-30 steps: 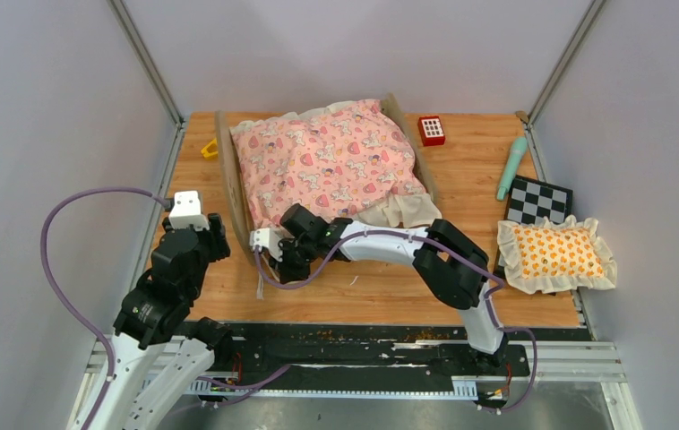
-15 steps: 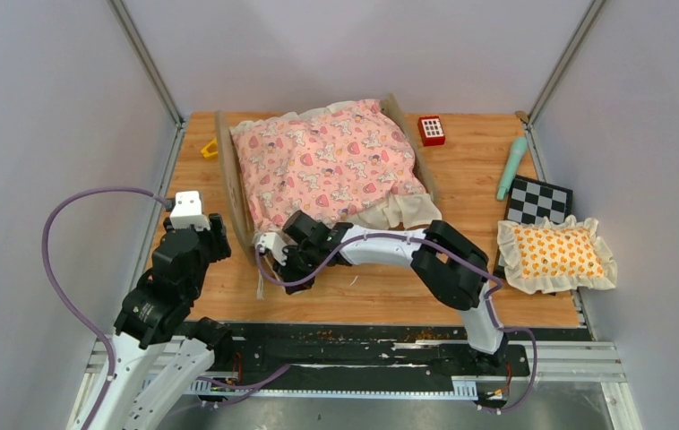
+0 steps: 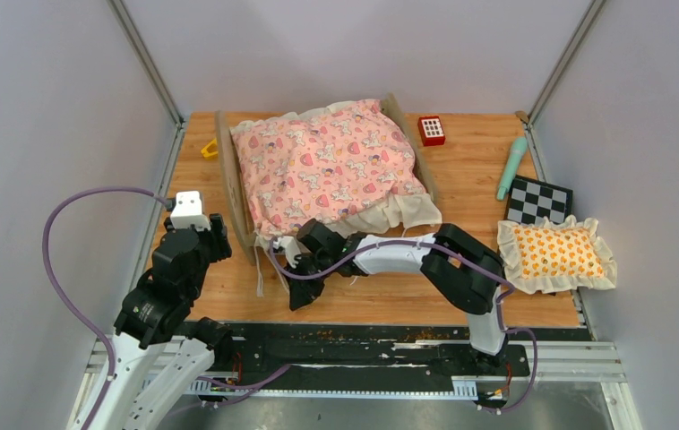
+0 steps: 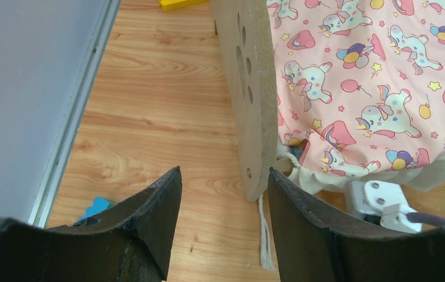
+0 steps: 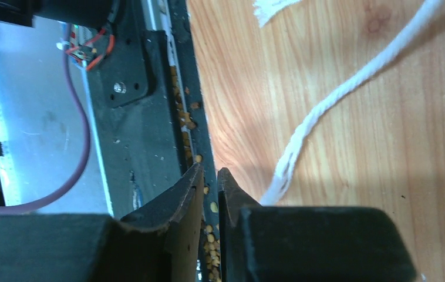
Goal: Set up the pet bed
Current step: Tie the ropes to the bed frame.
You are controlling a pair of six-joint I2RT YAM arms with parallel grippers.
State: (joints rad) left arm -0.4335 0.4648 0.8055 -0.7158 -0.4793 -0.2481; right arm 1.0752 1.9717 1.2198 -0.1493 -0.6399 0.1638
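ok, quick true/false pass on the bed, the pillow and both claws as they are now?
1. The pink unicorn quilt lies spread over the pet bed. True.
2. The orange pillow lies on the bed. False: the orange pillow lies on the table at the right, apart from the bed.
3. The left claw is open and holds nothing. True.
4. The right claw grips the quilt. False: its jaws are barely parted and empty, over the table's near edge, beside a white cord.
5. The red block sits by the arm bases. False: the red block sits at the far edge, right of the bed.
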